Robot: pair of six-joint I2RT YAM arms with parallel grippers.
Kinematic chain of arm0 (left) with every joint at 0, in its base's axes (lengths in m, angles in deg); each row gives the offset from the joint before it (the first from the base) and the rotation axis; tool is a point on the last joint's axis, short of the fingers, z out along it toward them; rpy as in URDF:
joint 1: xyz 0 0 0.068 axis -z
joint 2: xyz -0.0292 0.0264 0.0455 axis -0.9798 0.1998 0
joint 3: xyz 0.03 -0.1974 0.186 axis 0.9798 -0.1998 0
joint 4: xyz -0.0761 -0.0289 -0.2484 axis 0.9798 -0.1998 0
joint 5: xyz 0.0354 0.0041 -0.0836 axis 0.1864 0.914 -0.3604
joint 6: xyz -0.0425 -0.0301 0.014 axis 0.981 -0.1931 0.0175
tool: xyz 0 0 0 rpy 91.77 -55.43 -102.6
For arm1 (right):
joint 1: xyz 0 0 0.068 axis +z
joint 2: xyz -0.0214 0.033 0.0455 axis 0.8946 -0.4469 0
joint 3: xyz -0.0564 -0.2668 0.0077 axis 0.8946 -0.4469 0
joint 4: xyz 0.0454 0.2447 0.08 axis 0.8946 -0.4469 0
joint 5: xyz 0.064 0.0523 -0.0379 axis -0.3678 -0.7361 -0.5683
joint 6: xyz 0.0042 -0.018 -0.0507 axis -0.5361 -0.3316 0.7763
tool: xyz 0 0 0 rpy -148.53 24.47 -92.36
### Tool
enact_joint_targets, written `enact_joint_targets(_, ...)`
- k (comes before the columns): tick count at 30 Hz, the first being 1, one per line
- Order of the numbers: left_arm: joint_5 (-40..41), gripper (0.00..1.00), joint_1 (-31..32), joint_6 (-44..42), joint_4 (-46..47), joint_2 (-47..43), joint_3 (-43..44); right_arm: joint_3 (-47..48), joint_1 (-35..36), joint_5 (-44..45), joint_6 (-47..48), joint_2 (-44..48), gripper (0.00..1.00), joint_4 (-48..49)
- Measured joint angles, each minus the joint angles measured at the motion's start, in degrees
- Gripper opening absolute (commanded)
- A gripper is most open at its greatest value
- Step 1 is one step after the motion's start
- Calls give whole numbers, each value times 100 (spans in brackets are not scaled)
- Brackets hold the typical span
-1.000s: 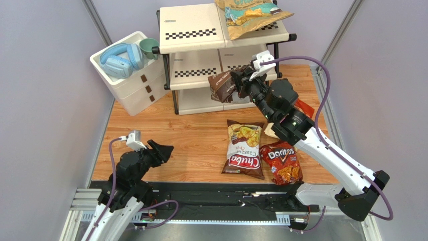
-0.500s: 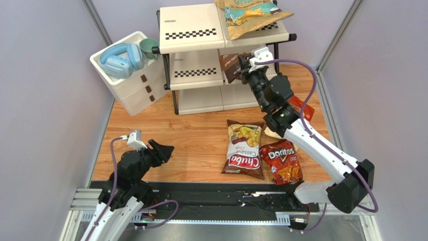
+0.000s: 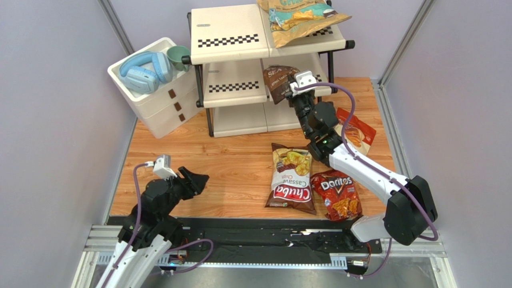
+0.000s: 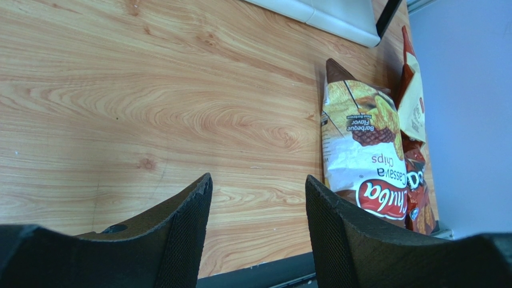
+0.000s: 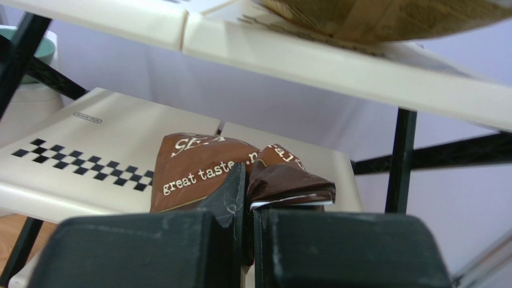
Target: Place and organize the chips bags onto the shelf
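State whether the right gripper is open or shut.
Shut: the right gripper pinches a crumpled edge of the dark brown bag.

This looks like a robot test lab, not a home. A left arm [image 3: 153,205] and a right arm [image 3: 362,171] are bolted to a black rail [image 3: 264,241] at the edge of a wooden bench [image 3: 228,163]. Plain pale walls [image 3: 54,120] close it in on three sides, with metal posts [image 3: 115,27] in the corners. Purple cables [image 3: 136,195] run along the arms. A small shelf [image 3: 228,33], a white drawer box [image 3: 161,115] and chips bags [image 3: 292,180] are set out there.
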Motion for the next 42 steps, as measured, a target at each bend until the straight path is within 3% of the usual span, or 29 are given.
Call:
enact_joint_targets(13,-76,63,-2,-4,2,11,0,-422,-282,870,-879,138,0,-813)
enact_joint_targets(27,-81,63,-2,-4,11,-2,0,1141,-962,173,-2284,-529,0,-2793)
enact_joint_targets(42,-83,62,0,-4,42,-4,0,1169,-975,-81,-3193,-870,2,-3410)
